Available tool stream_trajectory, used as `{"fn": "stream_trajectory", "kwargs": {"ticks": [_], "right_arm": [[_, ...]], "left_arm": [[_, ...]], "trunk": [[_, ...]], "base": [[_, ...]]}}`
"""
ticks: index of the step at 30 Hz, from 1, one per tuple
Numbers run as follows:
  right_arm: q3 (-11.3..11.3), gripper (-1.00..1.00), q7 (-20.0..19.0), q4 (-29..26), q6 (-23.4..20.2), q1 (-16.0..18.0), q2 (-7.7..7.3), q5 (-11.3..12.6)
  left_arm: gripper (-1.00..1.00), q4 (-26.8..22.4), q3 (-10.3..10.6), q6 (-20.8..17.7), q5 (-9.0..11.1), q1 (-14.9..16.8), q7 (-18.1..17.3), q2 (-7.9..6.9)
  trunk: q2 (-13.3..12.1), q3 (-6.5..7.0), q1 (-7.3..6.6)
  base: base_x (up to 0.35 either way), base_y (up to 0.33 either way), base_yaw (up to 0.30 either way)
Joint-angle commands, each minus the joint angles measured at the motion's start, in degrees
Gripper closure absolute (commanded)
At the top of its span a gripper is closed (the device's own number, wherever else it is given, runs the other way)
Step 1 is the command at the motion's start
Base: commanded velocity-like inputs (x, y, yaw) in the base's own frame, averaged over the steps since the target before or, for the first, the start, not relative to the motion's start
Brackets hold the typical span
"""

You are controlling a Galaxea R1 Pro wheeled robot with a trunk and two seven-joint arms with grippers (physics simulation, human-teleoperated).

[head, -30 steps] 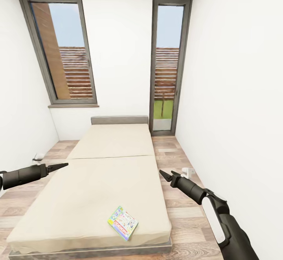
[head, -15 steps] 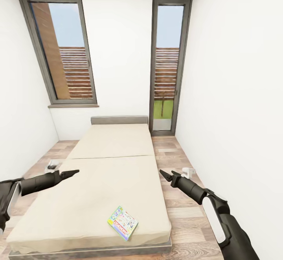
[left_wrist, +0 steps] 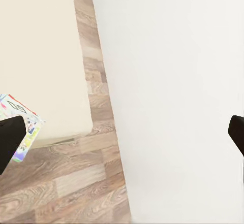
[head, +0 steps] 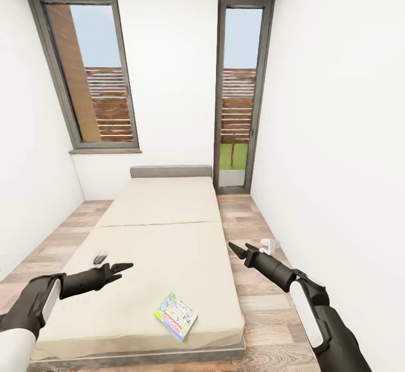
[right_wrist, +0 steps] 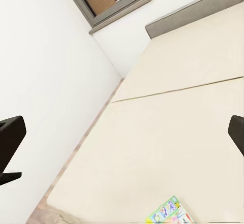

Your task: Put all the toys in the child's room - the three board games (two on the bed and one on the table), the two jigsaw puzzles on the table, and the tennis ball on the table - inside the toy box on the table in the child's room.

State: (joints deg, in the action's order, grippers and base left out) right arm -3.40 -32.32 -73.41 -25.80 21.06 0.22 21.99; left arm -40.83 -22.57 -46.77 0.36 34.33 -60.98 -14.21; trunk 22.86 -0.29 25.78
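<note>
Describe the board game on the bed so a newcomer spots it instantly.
Start at the beige bed that runs from the grey headboard toward the camera. Near its foot, toward the right edge, lies the board game: a thin, flat, green-edged multicolour box, turned askew. It is the one colourful thing on the plain mattress.

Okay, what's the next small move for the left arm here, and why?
Probably reach the left gripper forward and down toward the board game. It lies flat near the foot of the bed, untouched, and the gripper hovers open above the mattress, nearer to it than the right gripper.
</note>
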Motion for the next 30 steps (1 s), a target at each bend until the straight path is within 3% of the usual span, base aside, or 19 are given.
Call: {"fn": "stream_trajectory", "kwargs": {"ticks": [1,7,19,25,30], "right_arm": [[-0.1,-1.00,-0.1,0.0,-0.5,0.0,0.03,0.5],[0.0,-1.00,-0.1,-0.1,-0.5,0.0,0.07,0.4],[0.0,-1.00,0.0,-0.1,-0.6,0.0,0.13,0.4],[0.0,-1.00,0.0,-0.9,-2.5,0.0,0.13,0.4],[0.2,-1.00,0.0,-3.9,-4.1,0.0,0.13,0.4]], "left_arm": [[-1.00,1.5,-0.1,-0.4,0.1,0.0,1.4,0.44],[-1.00,4.3,-0.2,-0.2,0.4,0.0,6.2,1.48],[-1.00,4.7,-0.2,-0.2,0.2,0.1,7.0,4.50],[-1.00,5.2,-0.2,2.8,0.1,0.1,8.1,7.96],[-1.00,9.0,-0.5,4.7,0.6,0.1,13.4,10.77]], "trunk": [[0.1,-0.03,0.00],[0.1,-0.03,0.00],[0.1,-0.03,0.00],[0.9,-0.39,0.44],[2.9,-1.29,1.54]], "base": [[-0.245,0.000,0.000],[-0.157,-0.036,0.000],[-0.011,-0.112,0.000],[0.000,-0.004,0.000],[0.000,0.000,0.000]]}}
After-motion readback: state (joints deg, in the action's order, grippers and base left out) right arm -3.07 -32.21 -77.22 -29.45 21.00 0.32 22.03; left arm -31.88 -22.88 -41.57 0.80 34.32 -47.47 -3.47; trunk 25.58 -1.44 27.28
